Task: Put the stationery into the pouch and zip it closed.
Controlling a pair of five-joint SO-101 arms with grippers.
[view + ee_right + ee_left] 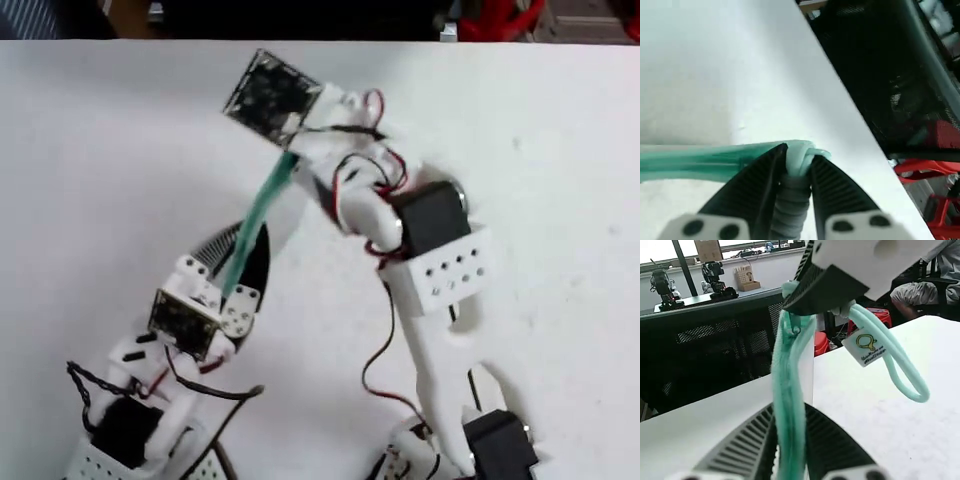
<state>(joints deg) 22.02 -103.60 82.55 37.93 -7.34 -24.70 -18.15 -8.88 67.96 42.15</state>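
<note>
Teal pouch (262, 208) stretches between my left gripper (790, 432), clamped on its edge, and right gripper (798, 162), pinching its cord (900, 365); zipping likely needs a straight pull.

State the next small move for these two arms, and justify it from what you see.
Probably the right gripper should pull gently away from the left gripper: both are shut on opposite ends of the pouch, stretched between them.
</note>
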